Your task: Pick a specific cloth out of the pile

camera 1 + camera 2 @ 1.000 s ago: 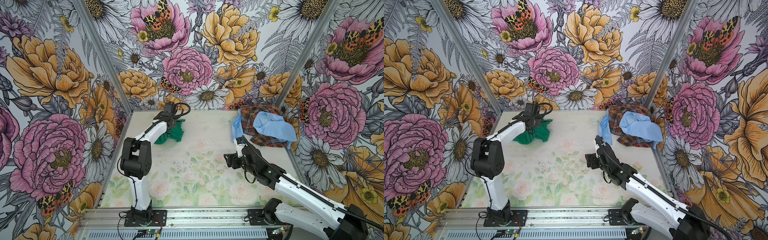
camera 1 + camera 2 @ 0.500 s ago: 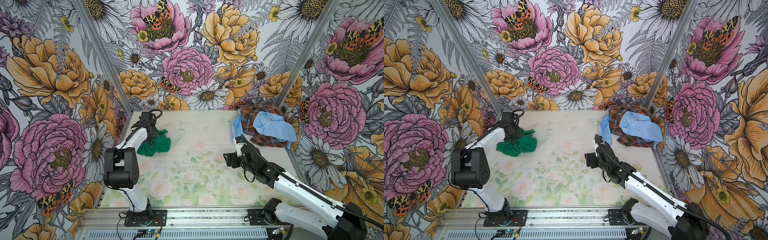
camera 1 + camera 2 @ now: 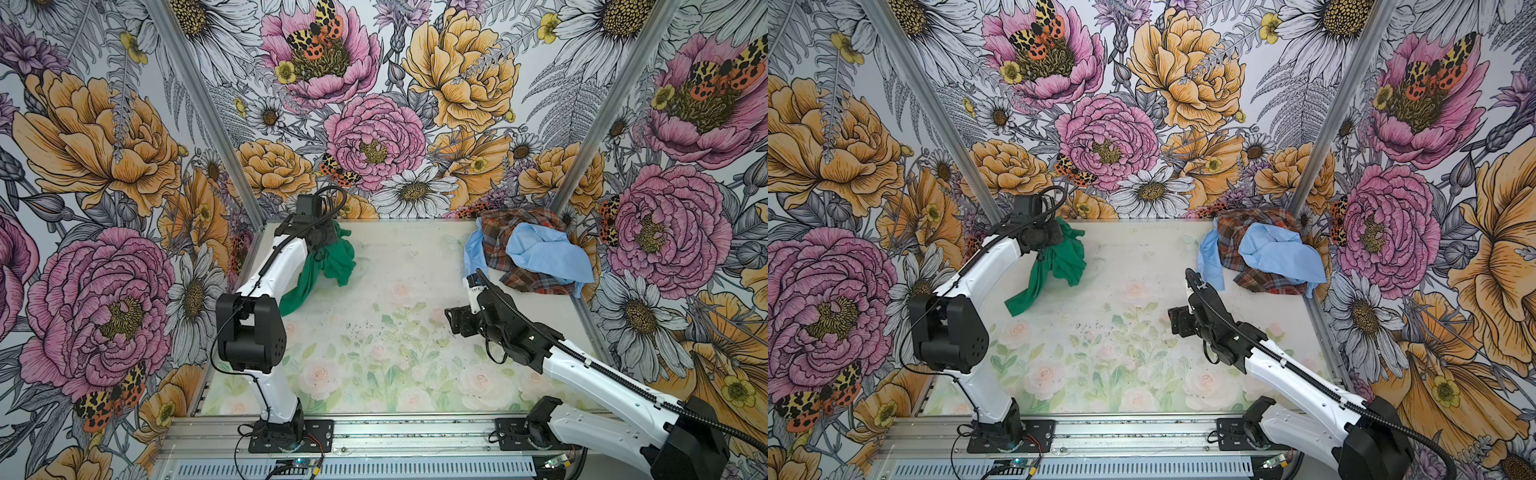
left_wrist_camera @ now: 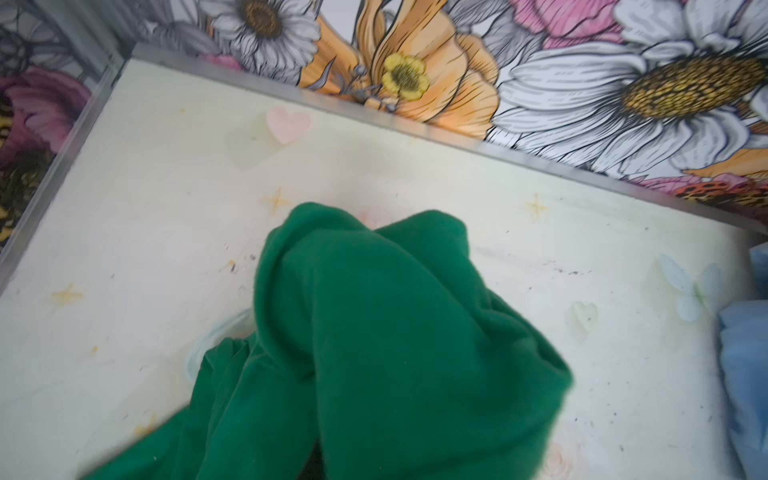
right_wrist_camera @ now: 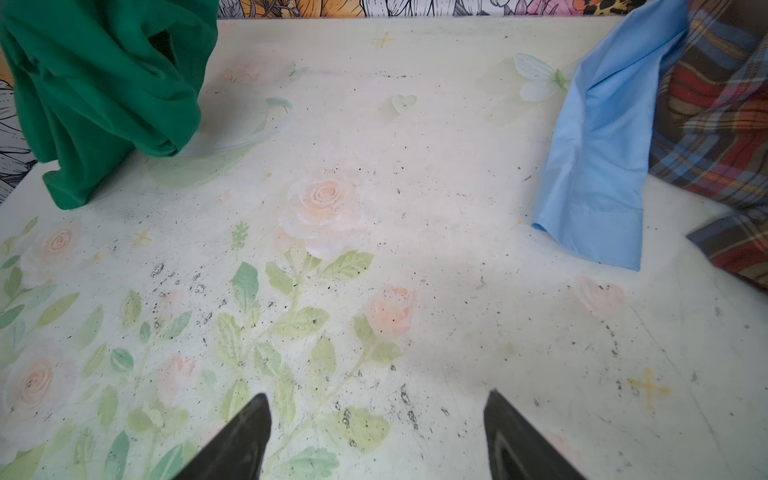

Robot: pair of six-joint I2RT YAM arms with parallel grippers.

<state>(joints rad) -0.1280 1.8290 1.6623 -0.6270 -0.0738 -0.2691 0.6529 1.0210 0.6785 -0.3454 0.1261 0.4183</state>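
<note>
Since half a second ago your left arm has swung back from the left edge of the worktop [image 3: 395,291] toward its rear, carrying the green cloth [image 3: 338,264] along; your right arm has barely shifted.

Your left pincer [image 3: 324,249] is clamped tight on a bunch of the green cloth, close to the back wall [image 3: 374,124]. In both top views the green cloth [image 3: 1067,262] hangs from it in folds, with one long tail trailing down toward the front left. You cannot tell whether the tail's end rests on the worktop or hangs just above it. The left wrist view is slightly blurred and its lower middle is covered by the green cloth [image 4: 374,353], which hides the fingers completely.

The pile [image 3: 528,257] sits in the rear right corner, well apart from the green cloth. It is light blue fabric [image 5: 602,166] draped over and beside plaid fabric [image 5: 715,133], with one blue flap lying flat on the worktop toward the middle.

Your right pincer [image 3: 454,323] hovers over bare worktop just in front of the pile, spread wide and holding nothing. In the right wrist view its two dark fingertips [image 5: 253,419] stand far apart with only printed roses between them.
</note>
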